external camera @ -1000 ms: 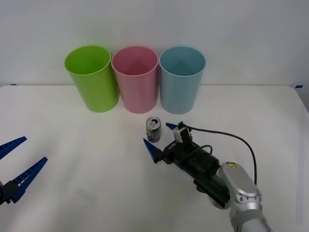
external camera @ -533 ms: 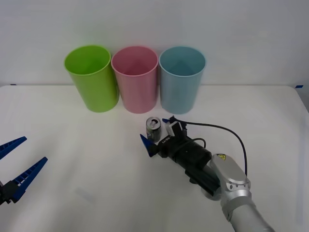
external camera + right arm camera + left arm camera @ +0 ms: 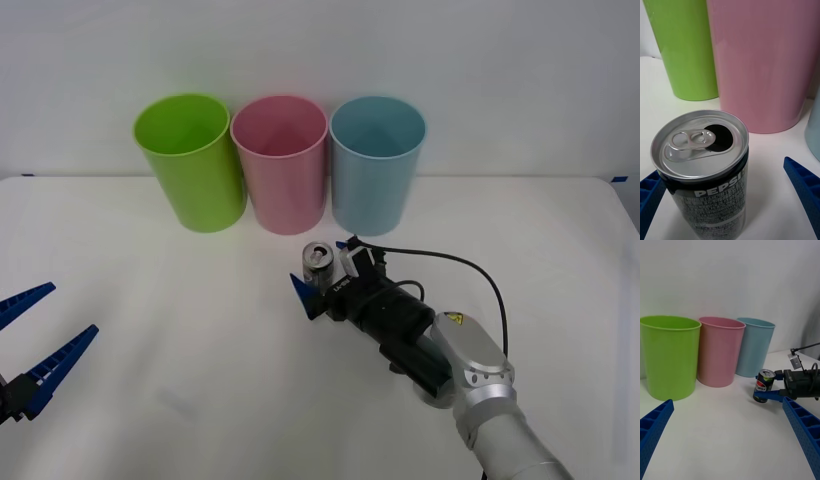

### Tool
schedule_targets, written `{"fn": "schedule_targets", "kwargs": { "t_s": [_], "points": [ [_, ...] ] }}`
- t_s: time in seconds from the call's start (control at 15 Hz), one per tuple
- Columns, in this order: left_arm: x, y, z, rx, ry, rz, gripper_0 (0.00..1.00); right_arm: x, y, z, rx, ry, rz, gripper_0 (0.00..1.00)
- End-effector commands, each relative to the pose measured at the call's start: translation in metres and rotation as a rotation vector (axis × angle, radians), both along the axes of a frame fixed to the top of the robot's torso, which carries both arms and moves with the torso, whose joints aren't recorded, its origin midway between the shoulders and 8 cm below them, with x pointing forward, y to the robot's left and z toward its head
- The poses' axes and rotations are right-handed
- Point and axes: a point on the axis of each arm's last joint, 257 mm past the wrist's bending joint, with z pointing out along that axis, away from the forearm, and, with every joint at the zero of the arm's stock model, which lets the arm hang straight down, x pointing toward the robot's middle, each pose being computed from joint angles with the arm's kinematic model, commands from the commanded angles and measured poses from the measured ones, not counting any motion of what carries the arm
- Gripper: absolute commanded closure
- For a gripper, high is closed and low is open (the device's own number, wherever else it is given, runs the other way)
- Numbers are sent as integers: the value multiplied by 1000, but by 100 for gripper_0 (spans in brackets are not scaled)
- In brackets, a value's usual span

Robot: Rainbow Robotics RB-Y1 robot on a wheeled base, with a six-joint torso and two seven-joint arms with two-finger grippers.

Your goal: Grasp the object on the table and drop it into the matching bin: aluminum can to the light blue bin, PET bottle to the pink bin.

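Right gripper (image 3: 322, 266) straddles the upright can (image 3: 319, 264), fingers spread.

- In the front view the right hand (image 3: 325, 268) covers the lower body of the aluminum can (image 3: 319, 262); its far finger shows just to the right of the can's top.
- The right wrist view cuts off the can's base (image 3: 711, 187), and the fine print under its label is too small to read.
- The same view crops the pink bin (image 3: 763, 63) at its top and shows a mere sliver of the light blue bin (image 3: 814, 131).
- The left hand (image 3: 25, 345) runs off the front view's edge, its arm out of sight.
- The counter (image 3: 200, 330) is cut at the bottom.
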Motion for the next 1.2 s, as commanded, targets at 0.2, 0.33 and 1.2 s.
{"fn": "schedule_targets", "kwargs": {
  "t_s": [0.2,0.33,1.2],
  "points": [
    [0,0,0,0,0,0,0,0,1,1,5,-2,1,25],
    [0,0,0,0,0,0,0,0,0,2,9,-2,-1,100],
    [0,0,0,0,0,0,0,-12,5,4,40,-10,30,100]
  ]
}}
